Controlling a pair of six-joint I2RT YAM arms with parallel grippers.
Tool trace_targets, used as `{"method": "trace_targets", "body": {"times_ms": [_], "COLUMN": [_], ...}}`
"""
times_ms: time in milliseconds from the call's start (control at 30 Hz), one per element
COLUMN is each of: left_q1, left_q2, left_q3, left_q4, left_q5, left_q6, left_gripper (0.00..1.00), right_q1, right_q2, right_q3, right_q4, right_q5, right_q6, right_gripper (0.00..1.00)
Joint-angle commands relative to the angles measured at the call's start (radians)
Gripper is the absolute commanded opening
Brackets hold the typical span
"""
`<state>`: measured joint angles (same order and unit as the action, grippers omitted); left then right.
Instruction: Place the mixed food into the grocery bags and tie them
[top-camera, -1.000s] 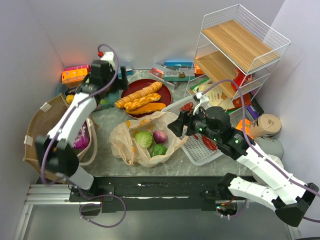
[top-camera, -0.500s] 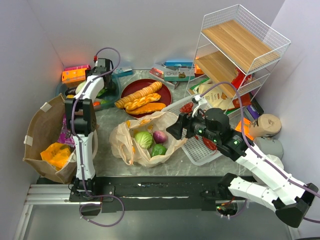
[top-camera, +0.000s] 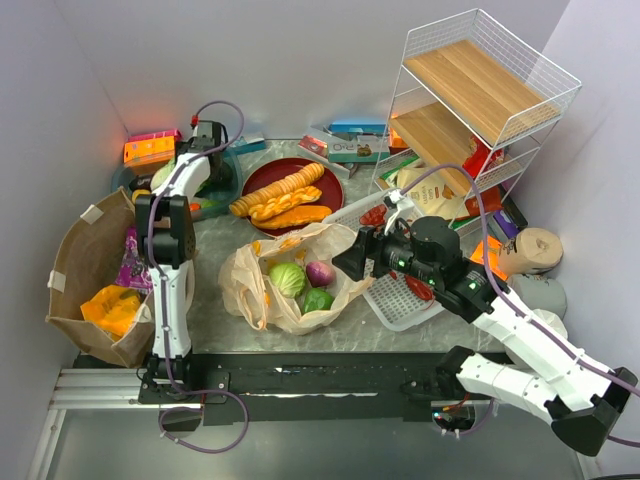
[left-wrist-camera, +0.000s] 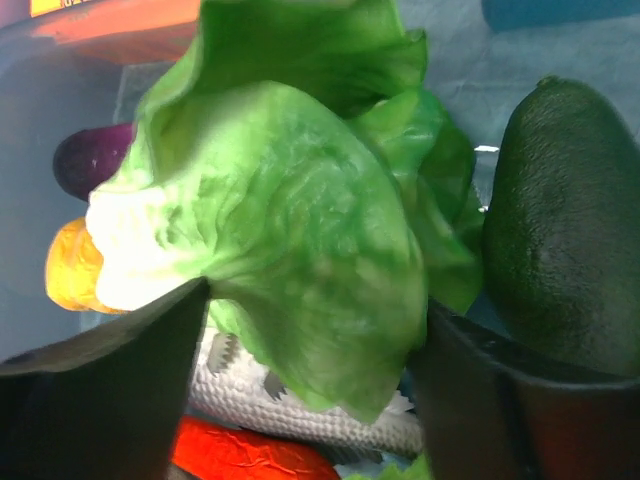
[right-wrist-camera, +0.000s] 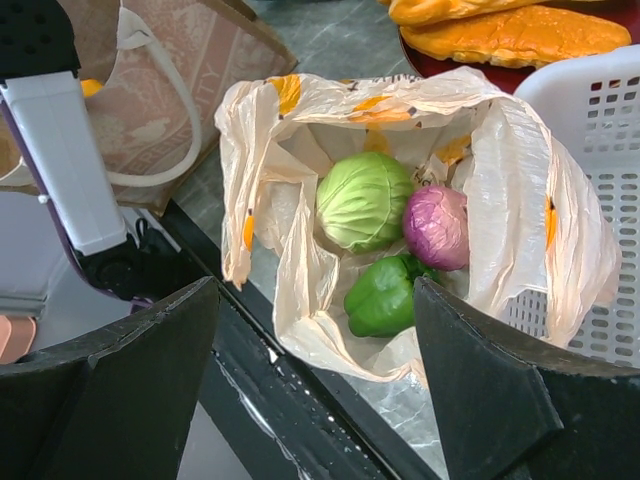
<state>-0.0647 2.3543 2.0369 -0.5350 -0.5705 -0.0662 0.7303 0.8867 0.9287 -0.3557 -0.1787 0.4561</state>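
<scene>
Filling the left wrist view, lettuce (left-wrist-camera: 300, 230) sits between spread fingers of the left hand (left-wrist-camera: 317, 295), indistinct from overhead.

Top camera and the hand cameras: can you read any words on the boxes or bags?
No words read clearly.
Dark box at the back: big pale letters, too blurred.
Brown paper bag: faint print, too small.
Orange box at the back left: too blurred.
</scene>
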Motion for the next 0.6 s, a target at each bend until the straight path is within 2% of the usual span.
{"method": "trace_targets", "body": {"times_ms": [0, 33, 67, 133, 167, 200, 367, 433, 567], "left_q1": [0.006, 0.006, 0.005, 0.003, 0.003, 0.003, -0.007, -0.015, -0.044], "left_q2": [0.042, 0.039, 0.036, 0.010, -0.004, -0.030, -0.128, -0.191, -0.305], "left_q3": [0.032, 0.032, 0.032, 0.019, 0.016, 0.017, 0.046, 0.045, 0.042], "left_q4": [-0.008, -0.008, -0.013, -0.003, 0.004, 0.006, 0.007, 0.026, 0.064], "left_q5": [0.003, 0.004, -0.003, -0.017, -0.025, -0.026, -0.032, -0.045, -0.066], "left_q6": [0.008, 0.005, 0.003, 0.006, 0.005, 0.005, 0.009, 0.022, 0.048], "left_gripper": [0.72, 0.66, 0.55, 0.40, 0.30, 0.25, 0.04, 0.01, 0.01], "right_q1": [-0.005, -0.005, -0.005, -0.005, -0.005, -0.005, -0.005, -0.006, -0.005], "right_q2": [-0.035, -0.037, -0.037, -0.042, -0.042, -0.040, -0.029, -0.023, -0.011], "right_q3": [0.010, 0.009, 0.007, 0.006, 0.005, 0.005, 0.013, 0.016, 0.018], "right_q4": [0.029, 0.027, 0.024, 0.023, 0.021, 0.021, 0.018, 0.020, 0.023], "right_q5": [0.011, 0.015, 0.018, 0.024, 0.025, 0.027, 0.030, 0.030, 0.030], "right_q6": [0.012, 0.013, 0.015, 0.016, 0.015, 0.018, 0.009, 0.004, 0.001], "right_gripper": [0.85, 0.85, 0.85, 0.85, 0.85, 0.85, 0.85, 0.85, 0.85]}}
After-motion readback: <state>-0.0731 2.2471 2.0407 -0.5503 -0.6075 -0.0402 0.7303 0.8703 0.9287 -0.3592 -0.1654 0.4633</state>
